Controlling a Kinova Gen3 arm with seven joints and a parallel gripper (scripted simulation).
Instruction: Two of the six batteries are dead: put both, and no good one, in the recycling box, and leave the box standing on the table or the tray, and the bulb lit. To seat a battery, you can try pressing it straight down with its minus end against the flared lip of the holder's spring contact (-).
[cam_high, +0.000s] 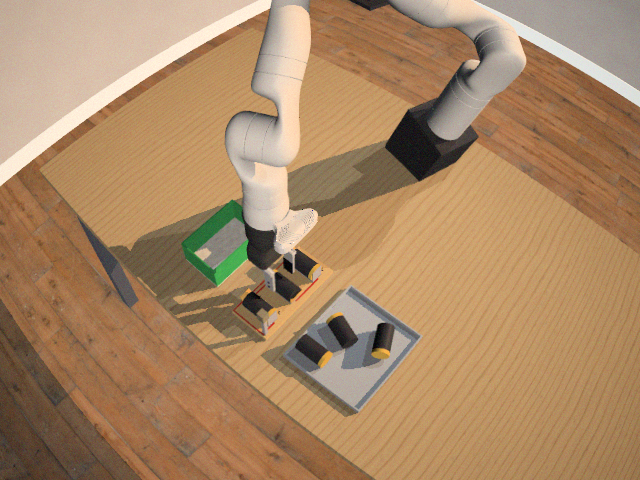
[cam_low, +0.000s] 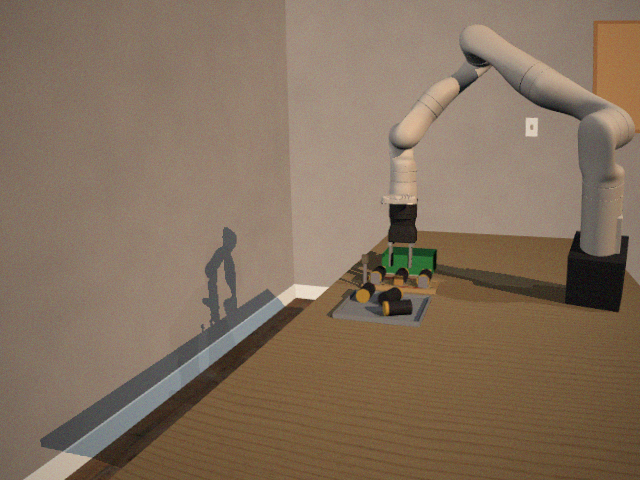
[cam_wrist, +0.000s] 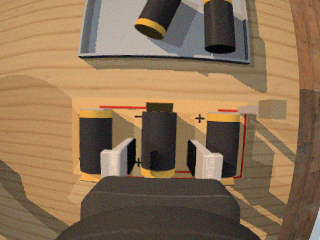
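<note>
With our jaws spread wide and holding nothing, one finger (cam_wrist: 118, 158) on either side of the middle battery (cam_wrist: 158, 140) in the wooden holder (cam_wrist: 86, 104), we judge that we are at the pick-up of a suspect cell. The next move calls for closing squarely on it and lifting straight up, without knocking its two neighbours. Three other batteries lie loose in the grey tray (cam_high: 400, 333), and the green recycling box (cam_high: 196, 256) stands on the bench just beside the holder.
</note>
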